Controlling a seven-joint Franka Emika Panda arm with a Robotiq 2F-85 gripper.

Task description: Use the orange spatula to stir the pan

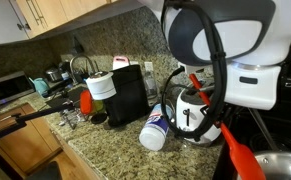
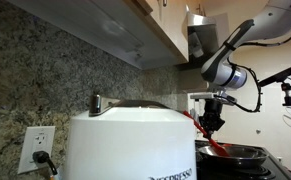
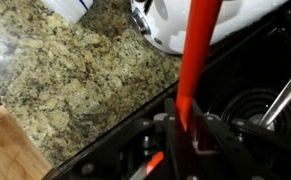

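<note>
**Gripper** (image 3: 189,128): the jaws are narrow and clamped on the handle of the spatula (image 3: 197,55). In the wrist view the handle runs from the jaws toward 12 o'clock. How squarely the handle sits on the pads cannot be told.

**Surroundings:** a coil burner (image 3: 247,108) lies at 3 o'clock of the gripper. The counter (image 3: 70,70) fills the 9 to 11 o'clock sector. A white appliance (image 3: 180,22) sits at 12 o'clock, just beside the handle's line.

**Pan** (image 2: 237,153): in an exterior view it sits on the stove at about 5 o'clock of the gripper (image 2: 214,120). The spatula (image 2: 209,143) slopes down toward it, blade at the pan's 9 o'clock rim. Whether the blade is inside the rim or touching the base cannot be told.

**Step in hand, as judged:** bringing the blade into the pan and stirring.

**Recommendations:**
- Confirm the blade is past the rim before sweeping.
- Hold the handle's tilt steady.
- Trace small circles well inside the rim.
- Press lightly so the pan neither slides nor turns on the burner.
- Hold the wrist off the white appliance.

**Risk:** the blade could catch the rim and drag the pan.
</note>
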